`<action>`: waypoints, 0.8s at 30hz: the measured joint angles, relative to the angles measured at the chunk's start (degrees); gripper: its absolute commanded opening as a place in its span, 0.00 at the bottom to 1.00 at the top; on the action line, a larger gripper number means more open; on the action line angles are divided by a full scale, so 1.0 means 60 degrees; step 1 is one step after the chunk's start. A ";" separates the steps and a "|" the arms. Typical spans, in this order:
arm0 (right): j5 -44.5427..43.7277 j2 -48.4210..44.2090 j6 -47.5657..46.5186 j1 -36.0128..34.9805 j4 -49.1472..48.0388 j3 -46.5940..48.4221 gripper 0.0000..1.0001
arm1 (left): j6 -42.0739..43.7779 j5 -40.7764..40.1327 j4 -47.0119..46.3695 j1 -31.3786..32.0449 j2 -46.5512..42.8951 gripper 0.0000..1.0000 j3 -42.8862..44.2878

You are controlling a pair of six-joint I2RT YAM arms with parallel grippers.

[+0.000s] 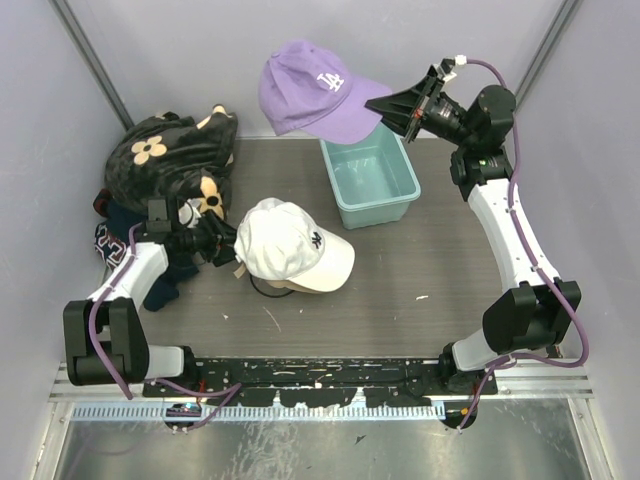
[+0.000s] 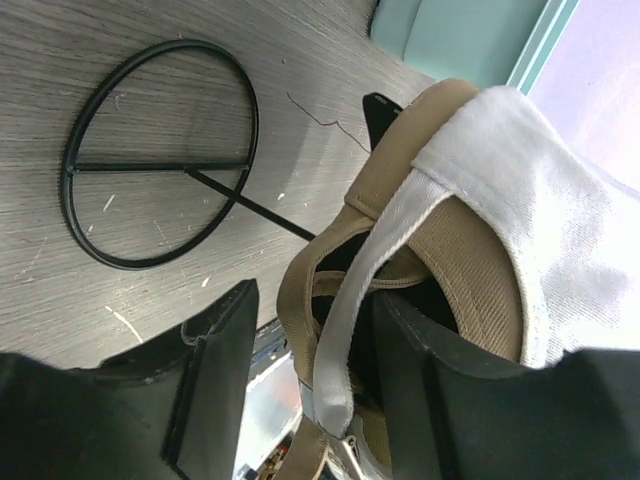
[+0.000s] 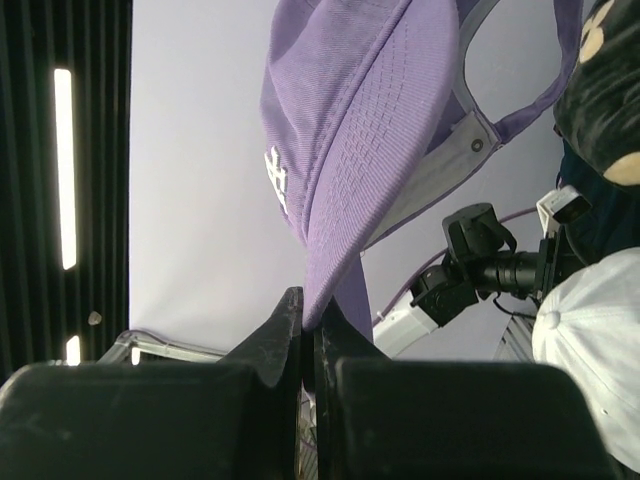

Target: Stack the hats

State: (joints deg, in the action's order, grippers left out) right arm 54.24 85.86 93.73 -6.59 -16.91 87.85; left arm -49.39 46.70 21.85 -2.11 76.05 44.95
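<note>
Fingers (image 3: 275, 340) of your right gripper (image 1: 385, 105) are pressed together on the brim tip of the purple cap (image 1: 305, 85). The cap hangs in the air over the far edge, its crown swung out to the left of the jaws and above the far-left corner of the teal bin (image 1: 378, 212).

What matters for the coming move is where the stack lies from that cap: toward the near-left corner. There the white cap (image 1: 290, 240) sits on top of the tan cap (image 1: 290, 287), left of the worktop's middle. Their brims point toward the near-right corner, roughly the way the purple brim already points, so I judge you need a carry more than a turn.

Your left gripper (image 1: 225, 245) is nearer the stack, right at its back. Its fingers are apart, with the rear straps between them.

Only the left wrist view shows that the straps run through the gap unpinched; it also shows that a black wire ring (image 2: 150, 167) lies on the worktop beside the caps. Only the right wrist view shows how thin the hold on the purple brim is. I cannot tell whether a black cap lies under the pile.
</note>
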 measured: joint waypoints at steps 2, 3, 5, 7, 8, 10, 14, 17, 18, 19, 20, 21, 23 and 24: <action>0.0211 0.0000 -0.0124 -0.0055 0.0200 0.0000 0.01 | -0.0025 -0.0018 -0.0073 0.0004 0.0091 0.44 0.0000; 0.0306 0.0000 -0.0171 -0.0102 0.0299 -0.0011 0.01 | -0.0040 -0.0022 -0.0113 0.0007 0.0131 0.40 0.0000; 0.0495 -0.0015 -0.0288 -0.0237 0.0408 -0.0131 0.01 | -0.0025 -0.0018 -0.0226 0.0033 0.0233 0.32 0.0000; 0.0637 -0.0098 -0.0357 -0.0444 0.0430 -0.0459 0.01 | -0.0044 -0.0018 -0.0313 0.0073 0.0335 0.28 0.0000; 0.0674 -0.0175 -0.0357 -0.0557 0.0426 -0.0703 0.01 | -0.0040 -0.0015 -0.0375 0.0098 0.0401 0.26 0.0004; 0.0729 -0.0386 -0.0306 -0.0790 0.0350 -0.1333 0.01 | -0.0051 -0.0004 -0.0470 0.0157 0.0528 0.24 0.0007; 0.0514 -0.0849 -0.0175 -0.1366 -0.0004 -0.2608 0.01 | -0.0062 0.0000 -0.0608 0.0288 0.0721 0.18 0.0066; 0.0051 -0.1126 0.0004 -0.1920 -0.0510 -0.3428 0.01 | -0.0058 0.0000 -0.0645 0.0350 0.0783 0.17 0.0113; -0.0131 -0.1217 0.0153 -0.2113 -0.0801 -0.3719 0.01 | -0.0058 0.0000 -0.0667 0.0372 0.0801 0.16 0.0127; -0.0324 -0.1279 0.0284 -0.2313 -0.1096 -0.3996 0.01 | -0.0058 0.0004 -0.0678 0.0382 0.0820 0.16 0.0135; -0.0481 -0.1297 0.0433 -0.2503 -0.1355 -0.4197 0.01 | -0.0058 0.0007 -0.0681 0.0393 0.0834 0.16 0.0135; -0.0667 -0.1297 0.0539 -0.2721 -0.1617 -0.4368 0.01 | -0.0062 0.0018 -0.0685 0.0397 0.0849 0.15 0.0135; -0.0965 -0.1290 0.0721 -0.3104 -0.1996 -0.4634 0.01 | -0.0062 0.0029 -0.0725 0.0408 0.0871 0.14 0.0135; -0.1104 -0.1286 0.0787 -0.3271 -0.2135 -0.4728 0.01 | -0.0062 0.0029 -0.0743 0.0419 0.0871 0.13 0.0135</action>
State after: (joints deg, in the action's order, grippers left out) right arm 47.62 78.15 98.45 -26.22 -29.71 59.48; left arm -49.76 46.87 17.39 0.40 81.28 45.76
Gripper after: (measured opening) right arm 0.077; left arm 0.160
